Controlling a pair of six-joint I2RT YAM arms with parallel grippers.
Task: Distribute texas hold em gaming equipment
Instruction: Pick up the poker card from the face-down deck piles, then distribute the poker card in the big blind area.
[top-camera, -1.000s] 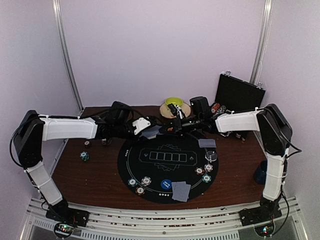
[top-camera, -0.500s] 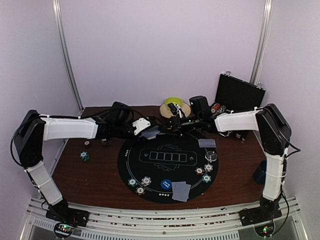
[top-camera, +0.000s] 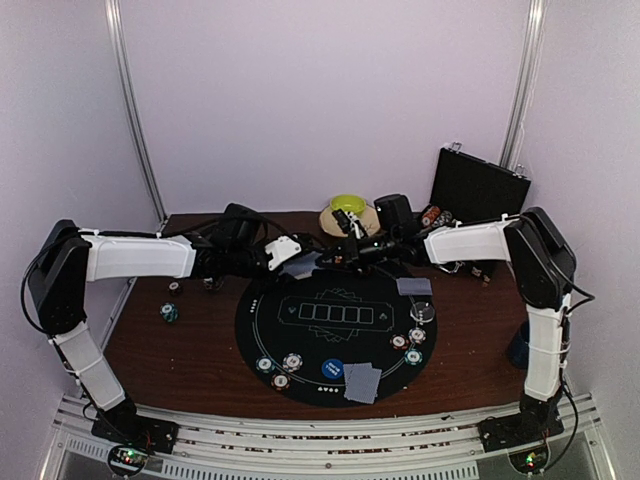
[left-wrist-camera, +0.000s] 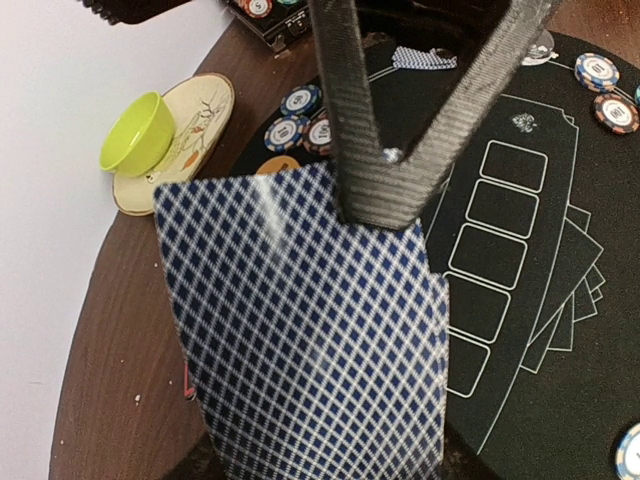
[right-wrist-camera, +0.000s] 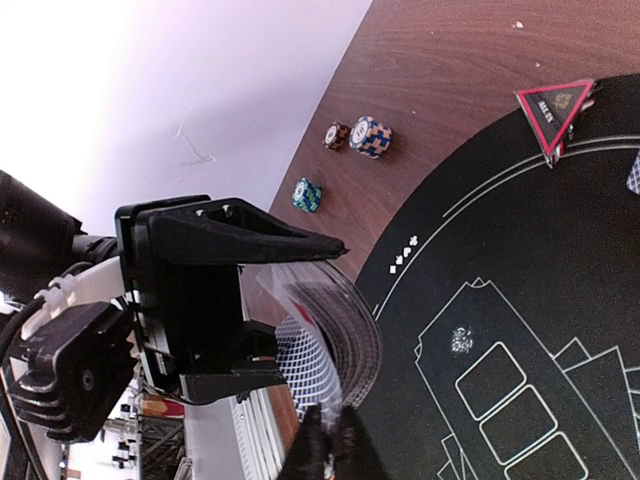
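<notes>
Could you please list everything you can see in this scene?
Poker mat: one, black, round, table centre.
Dealt cards: three, blue-checked; two at mat's near edge, one right.
Poker chips: over ten, edge-striped; mat edges, table left.
Blue disc: one, mat's near edge.
Clear disc: one, mat's right.
Orange disc: one, mat's far edge.
Triangle marker: one, red, mat edge.
Bowl: one, green, on plate, back.
Mug: one, dark blue, right edge.
Case: one, black, open, back right.
Left gripper: shut on card deck.
Right gripper: pinching its top card.

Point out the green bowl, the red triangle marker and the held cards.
green bowl (left-wrist-camera: 135, 135): left wrist view, inner wall.
red triangle marker (right-wrist-camera: 553, 110): right wrist view, dark centre.
held cards (left-wrist-camera: 300, 330): left wrist view, patterned back.
</notes>
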